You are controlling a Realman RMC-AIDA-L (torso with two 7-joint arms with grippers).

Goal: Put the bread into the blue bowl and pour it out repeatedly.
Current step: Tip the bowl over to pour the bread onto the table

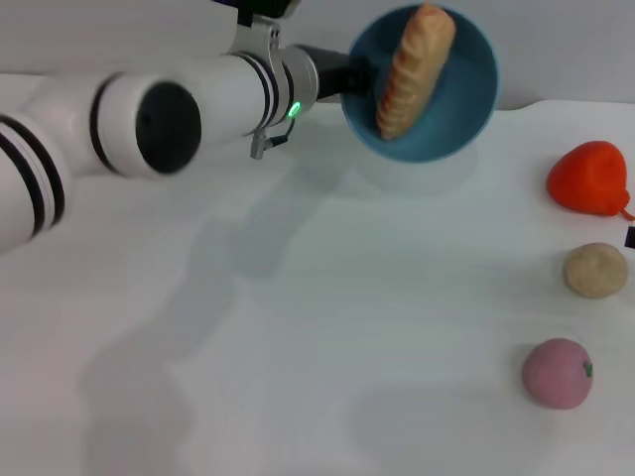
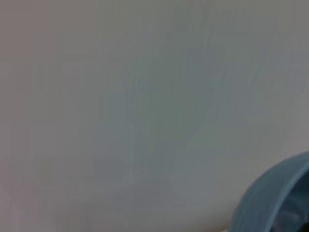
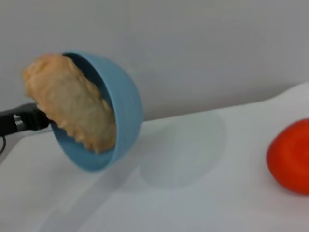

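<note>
The blue bowl hangs in the air above the far side of the white table, tipped steeply on its side with its mouth facing the head camera. The bread, a ridged orange-and-cream loaf, lies slanted across the bowl's inside, one end poking past the upper rim. My left gripper is shut on the bowl's left rim. From the right wrist, the bowl and bread show side-on, with the left gripper dark behind them. The left wrist view catches only an edge of the bowl. My right gripper is only a dark sliver at the right edge.
Three toys lie along the table's right side: a red strawberry-like one, a small round tan ball and a pink round fruit. The bowl's shadow falls on the table beneath it. A plain wall stands behind the table.
</note>
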